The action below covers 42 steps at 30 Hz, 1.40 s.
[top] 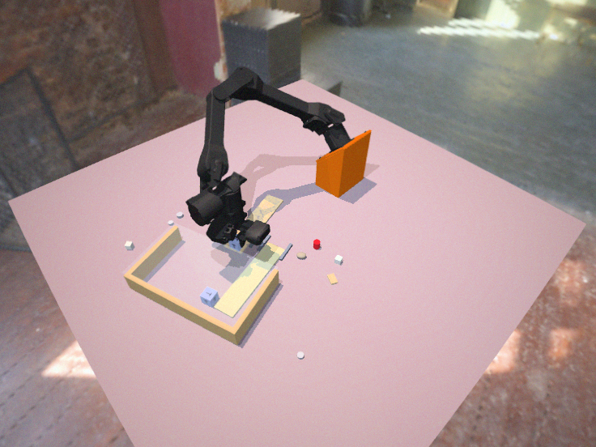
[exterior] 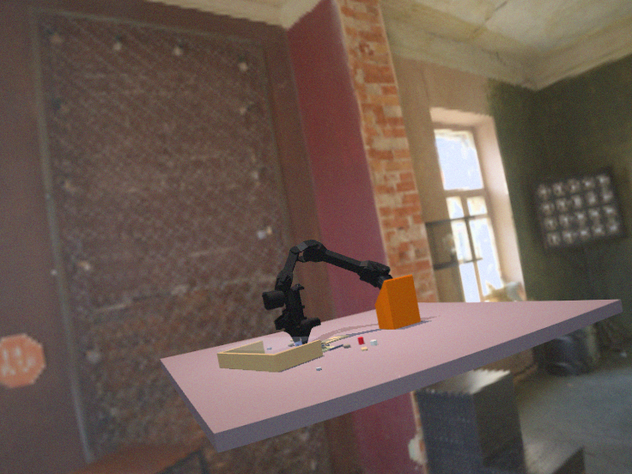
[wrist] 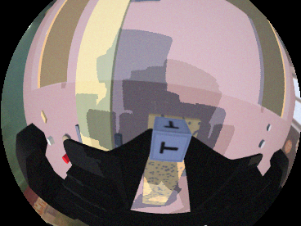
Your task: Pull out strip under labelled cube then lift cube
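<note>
A pale blue cube marked T [top: 234, 244] [wrist: 172, 142] sits between the fingers of my gripper [top: 236, 240] [exterior: 300, 339] [wrist: 170, 152], at the open side of the tan tray [top: 192, 308] [exterior: 245, 361]. The fingers press on its two sides. It rests low, on the near end of a speckled tan strip [top: 267, 207] [wrist: 159, 182] that runs out of the tray toward the arm's base. A second pale blue cube marked T [top: 209, 295] stands deep inside the tray beside a plain yellow strip [top: 243, 288] [wrist: 101, 56].
An orange block [top: 344, 163] [exterior: 398, 303] stands near the arm's base. Small pieces lie right of the tray: a red cylinder [top: 316, 244], a tan disc [top: 301, 255], a white cube [top: 338, 259], an orange tile [top: 332, 278], a grey bar [top: 287, 251]. The tray walls close in three sides.
</note>
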Motion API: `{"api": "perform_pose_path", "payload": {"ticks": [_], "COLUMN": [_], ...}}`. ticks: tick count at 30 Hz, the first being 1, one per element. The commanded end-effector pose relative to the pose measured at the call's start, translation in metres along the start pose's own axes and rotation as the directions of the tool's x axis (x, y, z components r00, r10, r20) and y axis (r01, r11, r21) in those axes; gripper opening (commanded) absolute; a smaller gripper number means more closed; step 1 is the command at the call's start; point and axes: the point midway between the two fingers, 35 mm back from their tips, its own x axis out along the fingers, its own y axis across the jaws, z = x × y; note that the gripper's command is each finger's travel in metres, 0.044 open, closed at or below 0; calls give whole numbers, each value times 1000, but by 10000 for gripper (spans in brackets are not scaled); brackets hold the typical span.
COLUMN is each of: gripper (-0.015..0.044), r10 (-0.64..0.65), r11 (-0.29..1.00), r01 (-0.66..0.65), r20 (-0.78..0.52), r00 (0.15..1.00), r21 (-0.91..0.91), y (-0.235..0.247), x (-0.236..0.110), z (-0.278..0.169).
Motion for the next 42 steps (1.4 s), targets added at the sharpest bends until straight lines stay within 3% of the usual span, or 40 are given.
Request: {"api": "perform_pose_path", "payload": {"ticks": [1,17,37,42], "gripper": [13,0,0,0], "r10": [0,-1,-1,1], "r11": [1000,1000,1000,1000], "r01": [0,1,1,-1], "r20": [0,0,-2,-1], "r00": [1000,1000,1000,1000], "r21": [1,-7,-10,-10], "y": [0,20,37,37], "x": [-1,-41,-42,-63], "z": [0,-54,-100,-100]}}
